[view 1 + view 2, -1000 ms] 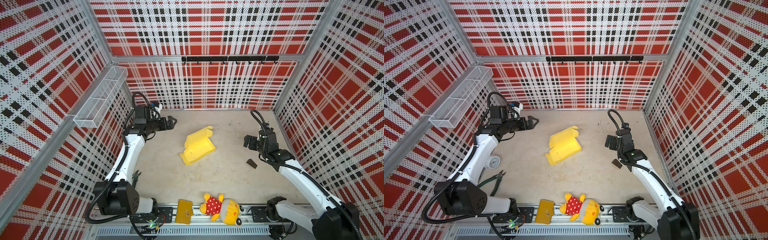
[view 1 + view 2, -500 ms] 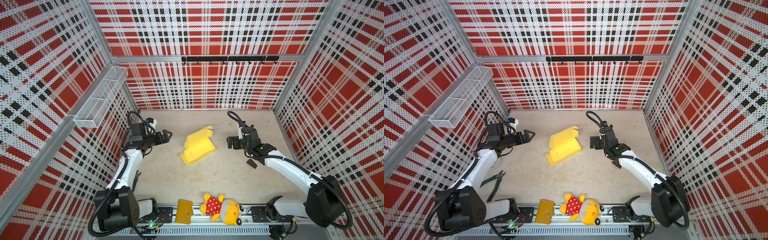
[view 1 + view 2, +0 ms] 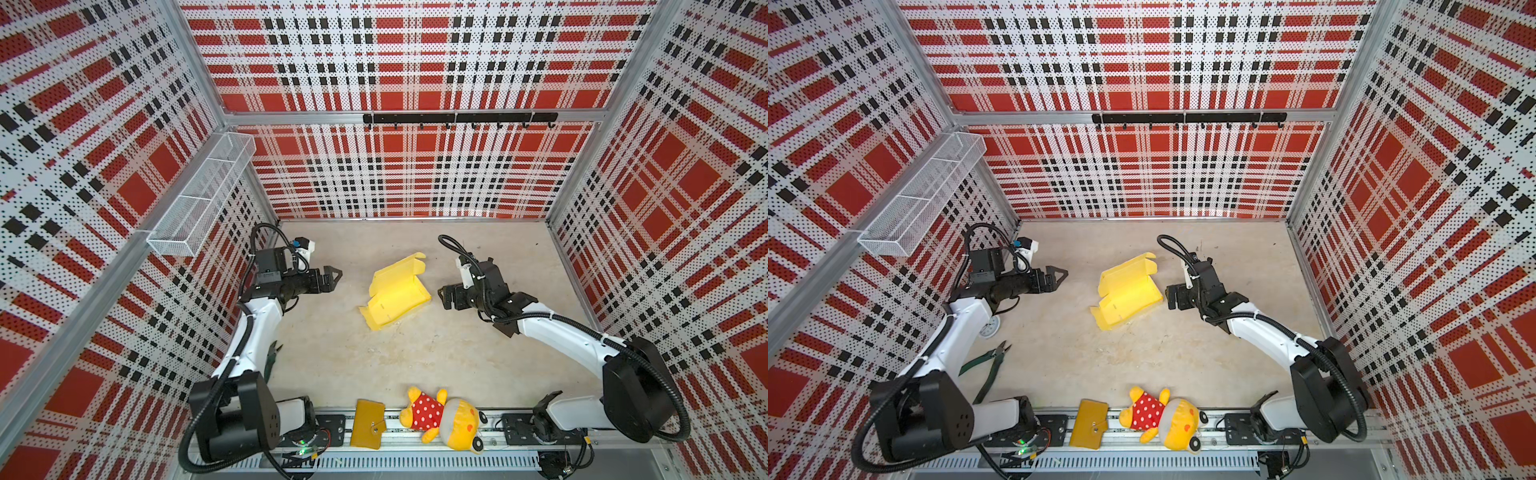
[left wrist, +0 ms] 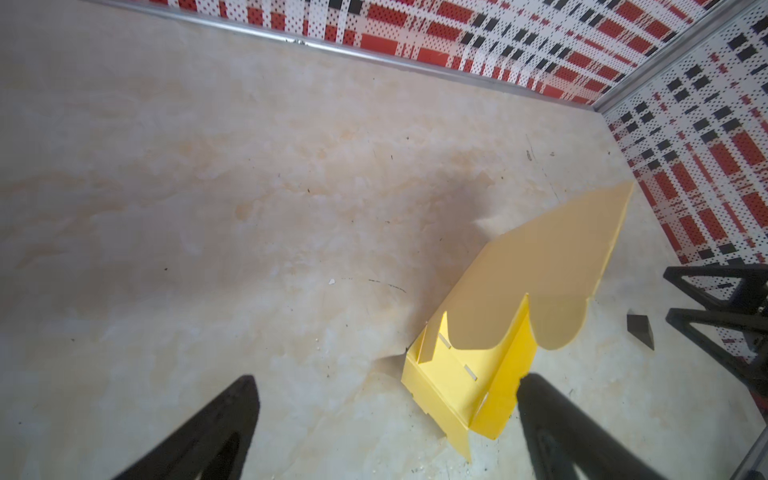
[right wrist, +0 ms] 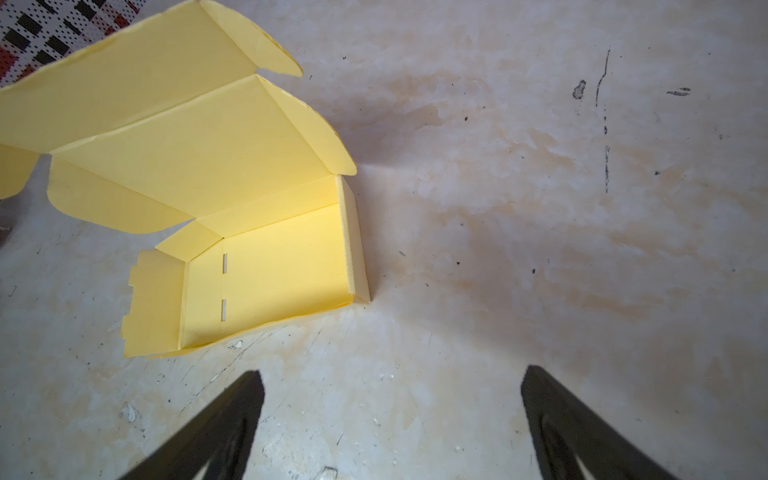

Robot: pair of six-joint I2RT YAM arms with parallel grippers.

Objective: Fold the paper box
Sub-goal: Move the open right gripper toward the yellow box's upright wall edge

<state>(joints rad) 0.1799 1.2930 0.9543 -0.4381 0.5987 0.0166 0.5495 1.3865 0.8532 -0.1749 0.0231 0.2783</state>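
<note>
Flanking the paper box (image 3: 397,297), left gripper (image 3: 333,279) and right gripper (image 3: 442,298) gape empty.

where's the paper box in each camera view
top view: paper box near the middle of the table
top view: paper box mid-table too
left wrist: paper box ahead of the left end effector, lid raised
right wrist: paper box ahead of the right end effector, inside showing
shared landmark: plaid wall beyond the box
</note>
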